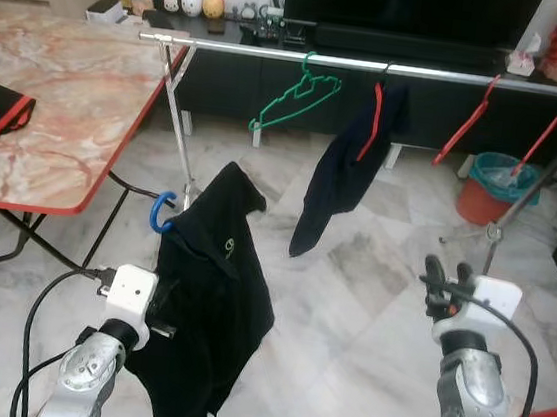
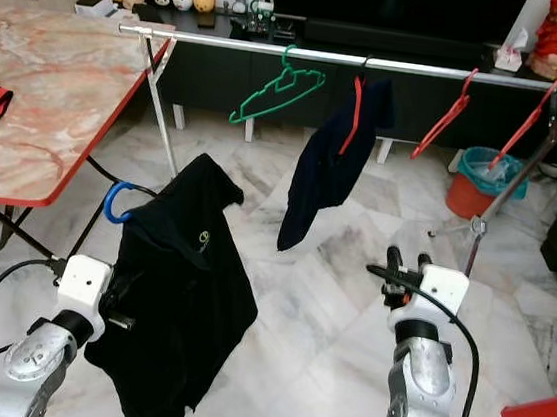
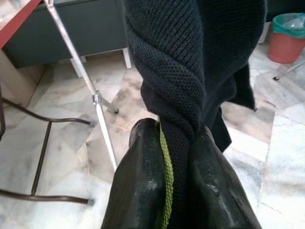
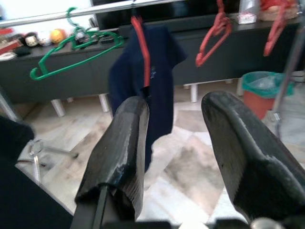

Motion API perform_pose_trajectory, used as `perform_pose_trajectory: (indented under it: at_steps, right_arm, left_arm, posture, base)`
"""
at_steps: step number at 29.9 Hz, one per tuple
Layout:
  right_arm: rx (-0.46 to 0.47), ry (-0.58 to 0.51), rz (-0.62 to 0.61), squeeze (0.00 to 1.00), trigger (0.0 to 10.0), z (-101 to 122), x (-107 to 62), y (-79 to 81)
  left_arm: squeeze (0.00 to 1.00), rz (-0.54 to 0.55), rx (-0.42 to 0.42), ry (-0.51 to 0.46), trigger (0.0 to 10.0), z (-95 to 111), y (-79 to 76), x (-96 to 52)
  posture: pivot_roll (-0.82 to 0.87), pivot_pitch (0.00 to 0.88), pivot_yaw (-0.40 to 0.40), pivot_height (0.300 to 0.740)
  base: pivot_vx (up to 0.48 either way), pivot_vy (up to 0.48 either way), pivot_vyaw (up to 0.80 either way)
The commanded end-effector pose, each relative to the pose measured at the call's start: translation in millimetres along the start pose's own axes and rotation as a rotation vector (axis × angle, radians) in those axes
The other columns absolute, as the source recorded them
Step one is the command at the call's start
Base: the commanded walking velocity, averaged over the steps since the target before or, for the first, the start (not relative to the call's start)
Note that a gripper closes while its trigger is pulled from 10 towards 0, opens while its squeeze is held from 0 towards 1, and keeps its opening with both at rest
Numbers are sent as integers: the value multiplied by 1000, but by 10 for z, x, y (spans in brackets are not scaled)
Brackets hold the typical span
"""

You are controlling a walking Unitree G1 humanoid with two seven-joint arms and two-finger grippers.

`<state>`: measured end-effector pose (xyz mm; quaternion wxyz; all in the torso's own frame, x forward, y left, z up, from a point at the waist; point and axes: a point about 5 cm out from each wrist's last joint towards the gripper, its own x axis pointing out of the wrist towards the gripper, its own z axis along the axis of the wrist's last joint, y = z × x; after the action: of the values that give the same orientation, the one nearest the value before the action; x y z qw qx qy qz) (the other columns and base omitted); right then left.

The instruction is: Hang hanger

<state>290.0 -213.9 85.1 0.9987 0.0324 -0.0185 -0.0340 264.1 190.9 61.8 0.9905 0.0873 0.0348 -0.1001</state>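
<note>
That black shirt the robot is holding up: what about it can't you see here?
- Blue hanger: the black shirt covers all but its hook, head views.
- Left gripper: what its fingers pinch beneath the fabric, left wrist view.
- Shirt's bottom hem: cut off by the frame's edge.

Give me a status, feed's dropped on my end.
Left gripper shut on black garment with blue hanger, short of the rail. Right gripper open, empty. Green hanger and navy shirt already on rail.
</note>
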Motion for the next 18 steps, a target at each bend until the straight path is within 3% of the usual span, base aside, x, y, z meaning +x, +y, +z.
perform_pose_trajectory:
  at_steps: [1, 13, 18]
  right_arm:
    - [2, 25, 16, 0, 10000, -21, -17, 53]
    - [35, 39, -11, 0, 10000, 72, 4, 56]
    - [36, 50, 7, 0, 10000, 82, 19, 114]
  left_arm:
    - [0, 7, -4, -39, 10000, 86, 1, 10]
    - [0, 22, -10, -37, 10000, 139, 26, 9]
    - [0, 27, -8, -35, 10000, 139, 44, 3]
  posture:
    - [38, 0, -18, 740]
    - [31, 0, -17, 740]
    - [34, 0, -19, 740]
  base:
    - [-244, 0, 0]
    - [-245, 0, 0]
    - [-259, 0, -730]
